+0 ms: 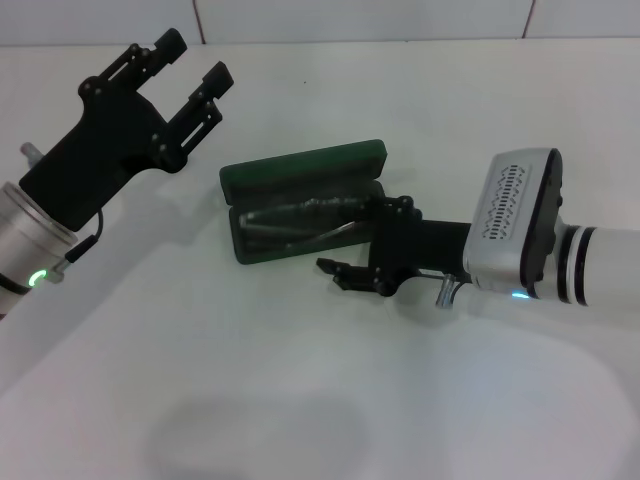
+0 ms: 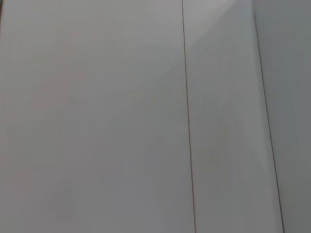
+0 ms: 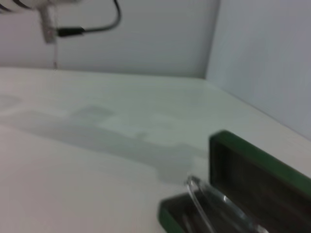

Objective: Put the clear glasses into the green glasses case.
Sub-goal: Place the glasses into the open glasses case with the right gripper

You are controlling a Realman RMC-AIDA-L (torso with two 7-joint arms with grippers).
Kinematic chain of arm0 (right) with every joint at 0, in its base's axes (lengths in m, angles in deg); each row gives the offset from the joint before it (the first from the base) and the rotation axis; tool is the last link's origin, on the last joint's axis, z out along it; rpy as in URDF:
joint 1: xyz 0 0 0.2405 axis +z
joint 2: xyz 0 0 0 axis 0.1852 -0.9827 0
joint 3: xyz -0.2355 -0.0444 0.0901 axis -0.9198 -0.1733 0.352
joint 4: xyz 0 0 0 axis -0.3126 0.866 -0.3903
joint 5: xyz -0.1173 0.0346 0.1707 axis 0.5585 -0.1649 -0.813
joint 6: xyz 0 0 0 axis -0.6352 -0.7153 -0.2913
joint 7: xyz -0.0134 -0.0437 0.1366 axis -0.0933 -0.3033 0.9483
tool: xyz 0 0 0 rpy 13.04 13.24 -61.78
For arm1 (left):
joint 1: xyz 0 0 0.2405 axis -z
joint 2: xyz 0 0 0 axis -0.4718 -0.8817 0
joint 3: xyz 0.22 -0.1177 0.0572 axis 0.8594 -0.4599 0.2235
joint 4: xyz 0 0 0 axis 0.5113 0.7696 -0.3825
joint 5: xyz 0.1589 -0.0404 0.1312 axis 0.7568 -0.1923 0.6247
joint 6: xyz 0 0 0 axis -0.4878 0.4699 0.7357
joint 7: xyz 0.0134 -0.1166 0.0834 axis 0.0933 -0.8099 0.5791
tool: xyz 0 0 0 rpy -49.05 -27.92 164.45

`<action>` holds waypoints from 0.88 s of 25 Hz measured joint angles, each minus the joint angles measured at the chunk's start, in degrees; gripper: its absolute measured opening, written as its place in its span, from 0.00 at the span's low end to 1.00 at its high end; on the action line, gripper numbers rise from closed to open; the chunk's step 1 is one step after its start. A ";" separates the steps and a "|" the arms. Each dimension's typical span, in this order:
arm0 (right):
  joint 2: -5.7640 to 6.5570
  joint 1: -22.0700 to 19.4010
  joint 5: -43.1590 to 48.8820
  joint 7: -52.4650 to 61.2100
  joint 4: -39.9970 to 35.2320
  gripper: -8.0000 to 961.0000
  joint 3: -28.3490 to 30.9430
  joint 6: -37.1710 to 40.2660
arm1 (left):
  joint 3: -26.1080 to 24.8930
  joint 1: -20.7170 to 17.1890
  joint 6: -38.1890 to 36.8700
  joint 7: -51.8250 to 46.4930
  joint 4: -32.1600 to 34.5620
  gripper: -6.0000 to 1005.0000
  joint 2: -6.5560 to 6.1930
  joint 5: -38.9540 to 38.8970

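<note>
Your green glasses case (image 1: pixel 300 205) lies open, the clear glasses (image 3: pixel 214 204) inside.
Right gripper (image 1: pixel 365 245), fingers apart, sits at the case's end; only the right wrist view shows the frame clearly; left gripper (image 1: pixel 190 65) splayed, raised beyond it.

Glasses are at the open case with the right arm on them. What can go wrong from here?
1. The clear glasses seem to sit tilted, one end above the rim of the green glasses case; they may not seat flat.
2. The right gripper sits at the case's end; pulling back could drag the glasses out or shift the case.
3. The lid stands open; closing it over a protruding frame could pinch it. The left gripper hangs raised, away from the case.
</note>
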 joint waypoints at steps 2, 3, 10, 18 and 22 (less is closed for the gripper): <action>0.00 -0.05 0.02 -0.09 -0.03 0.71 -0.09 1.13 | 0.01 0.00 -0.10 -0.04 0.03 0.59 -0.01 0.00; 0.00 -0.14 0.04 -0.17 -0.04 0.71 -0.10 2.36 | 0.02 0.00 -0.14 -0.07 0.04 0.59 -0.01 0.00; 0.00 -0.70 0.07 -1.73 -0.25 0.71 0.35 4.48 | -0.13 -0.03 -0.19 -0.12 0.05 0.59 -0.01 0.02; 0.00 1.87 0.05 -3.73 -4.27 0.71 0.54 -3.29 | -0.13 0.72 -0.22 -0.26 0.05 0.59 -0.01 0.02; -0.01 2.67 -0.06 -3.45 -5.07 0.71 0.55 -5.29 | -0.13 0.80 -0.22 -0.28 0.04 0.59 -0.01 0.02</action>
